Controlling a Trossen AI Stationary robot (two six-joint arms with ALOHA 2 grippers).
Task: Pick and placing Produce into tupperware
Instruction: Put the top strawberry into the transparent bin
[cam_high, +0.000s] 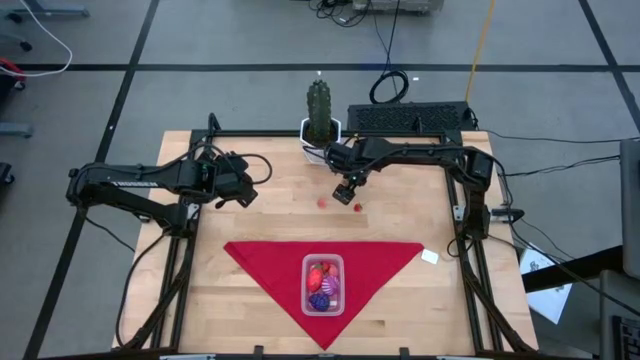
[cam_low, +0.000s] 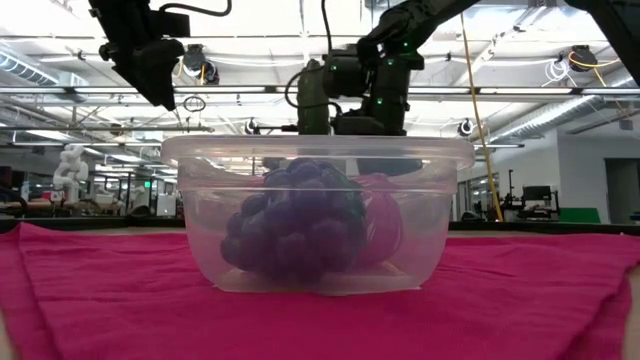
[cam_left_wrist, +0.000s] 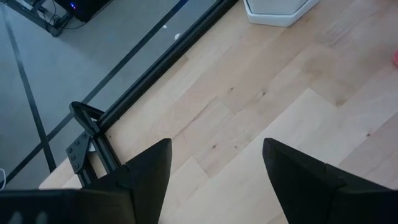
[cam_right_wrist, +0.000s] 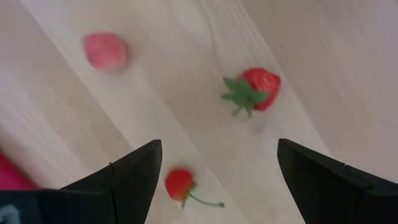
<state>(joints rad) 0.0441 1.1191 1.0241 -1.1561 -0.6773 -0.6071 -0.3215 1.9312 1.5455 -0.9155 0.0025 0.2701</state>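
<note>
The clear tupperware (cam_high: 323, 284) stands on a red cloth (cam_high: 270, 262) near the front edge. It holds several produce pieces, among them a purple grape bunch (cam_low: 295, 225) and a pink piece (cam_low: 380, 225). On the bare wood behind the cloth lie a strawberry (cam_right_wrist: 256, 87), a pink piece (cam_right_wrist: 106, 50) and a small red stemmed piece (cam_right_wrist: 180, 183). My right gripper (cam_right_wrist: 217, 149) hangs open above these three, pointing steeply down, and touches none. My left gripper (cam_left_wrist: 217, 149) stays open over bare wood at the far left, with nothing between its fingers.
A green cactus in a white pot (cam_high: 320, 112) stands at the far edge, just behind my right gripper (cam_high: 345, 190). A small white scrap (cam_high: 430, 257) lies right of the cloth. Black frame rails (cam_high: 180, 240) run along the table's sides. Bare wood lies between the arms.
</note>
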